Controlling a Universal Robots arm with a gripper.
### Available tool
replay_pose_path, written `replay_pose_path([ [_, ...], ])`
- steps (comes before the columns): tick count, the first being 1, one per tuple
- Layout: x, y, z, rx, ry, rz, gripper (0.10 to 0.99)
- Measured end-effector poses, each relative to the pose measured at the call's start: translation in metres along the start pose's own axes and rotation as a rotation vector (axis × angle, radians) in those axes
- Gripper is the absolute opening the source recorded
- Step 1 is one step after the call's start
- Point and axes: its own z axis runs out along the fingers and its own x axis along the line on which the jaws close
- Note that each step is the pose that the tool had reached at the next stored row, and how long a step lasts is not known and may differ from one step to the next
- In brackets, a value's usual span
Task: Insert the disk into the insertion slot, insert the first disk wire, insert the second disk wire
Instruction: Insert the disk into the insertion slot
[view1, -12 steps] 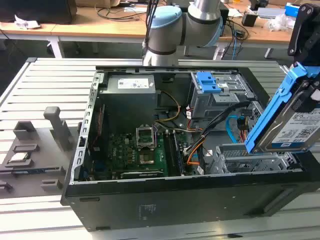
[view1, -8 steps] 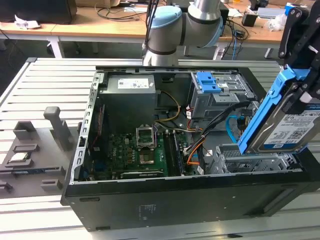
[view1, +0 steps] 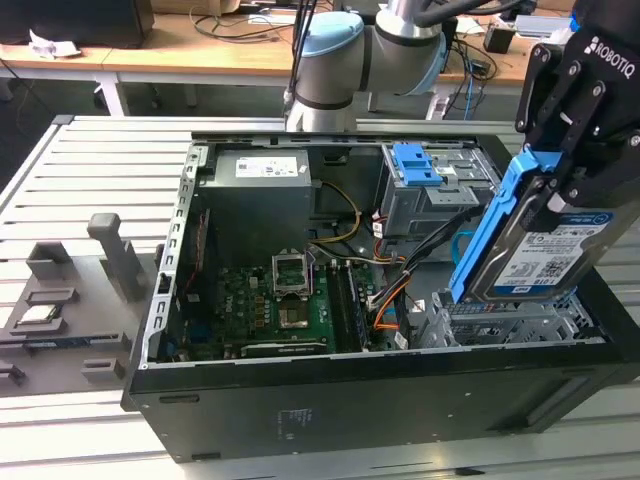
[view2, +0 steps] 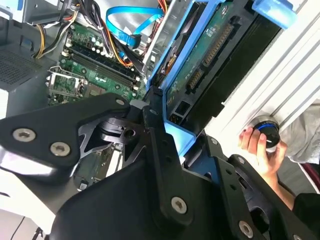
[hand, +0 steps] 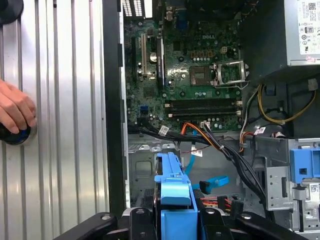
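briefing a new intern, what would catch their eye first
The blue-framed disk, gripped by the claw and tilted over the insertion slot, at the exterior view's right. Then the green motherboard in the open case, and a person's hand on a dark knob in the first wrist view.

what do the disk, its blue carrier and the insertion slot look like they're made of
By looks alone, the disk probably has a silver metal body, with a white paper-like printed label. Around it, the blue carrier is likely moulded plastic: uniform bright colour with a soft sheen. Below, the insertion slot looks like thin sheet metal with a bare silvery-grey finish and punched perforations in its walls.
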Motion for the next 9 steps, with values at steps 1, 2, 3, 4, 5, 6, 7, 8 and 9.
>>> replay_pose_path([
  [1,-0.0004,0.0003,0.003,0.0,-0.0002,0.008,0.369],
  [2,-0.0008,0.0004,0.0045,0.0,-0.0001,0.012,0.369],
  [3,-0.001,0.0006,0.0057,0.0,-0.0003,0.014,0.369],
  [4,-0.0017,0.0007,0.0076,0.0,-0.0005,0.018,0.369],
  [5,-0.0029,0.0008,0.009,0.0,-0.0005,0.02,0.369],
  [6,-0.0047,0.0012,0.0113,0.0,-0.0006,0.022,0.369],
  [7,-0.0048,0.0016,0.014,0.0,-0.0006,0.023,0.369],
  [8,-0.0048,0.0015,0.0175,0.0,-0.0006,0.024,0.369],
  [9,-0.0048,0.0015,0.0201,0.0,-0.0002,0.024,0.369],
])
